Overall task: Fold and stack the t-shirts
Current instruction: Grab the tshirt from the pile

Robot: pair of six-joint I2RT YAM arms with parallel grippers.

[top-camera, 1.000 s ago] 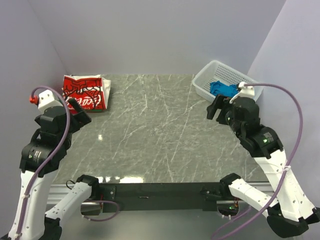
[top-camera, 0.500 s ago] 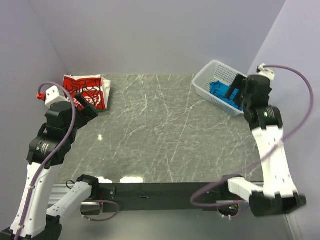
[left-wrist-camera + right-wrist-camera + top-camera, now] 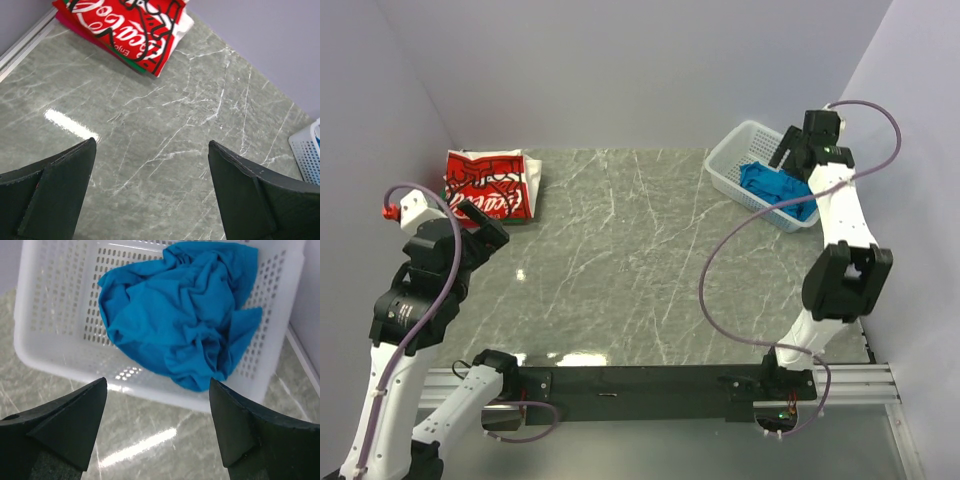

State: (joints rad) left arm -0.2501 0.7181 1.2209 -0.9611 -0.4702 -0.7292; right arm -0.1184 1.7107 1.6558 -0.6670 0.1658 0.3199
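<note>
Looking at the top view: blue t-shirt (image 3: 775,187) sits crumpled in the white basket (image 3: 732,152) at the table's (image 3: 640,270) far right corner. Red-and-white t-shirt (image 3: 490,183) lies folded flat at the far left corner, white script lettering up. Right gripper (image 3: 788,150) hangs over the basket, left gripper (image 3: 480,222) just on the near side of the red-and-white t-shirt.

Left wrist: left gripper (image 3: 152,145) jaws wide apart, nothing between them. Red-and-white t-shirt (image 3: 132,25) ahead, with a darker red layer showing under its edge. Basket (image 3: 307,152) corner at right edge.

Right wrist: right gripper (image 3: 157,382) jaws wide apart, empty, over the basket's (image 3: 55,305) near wall. Blue t-shirt (image 3: 175,325) is a plain wrinkled wad, untouched.
</note>
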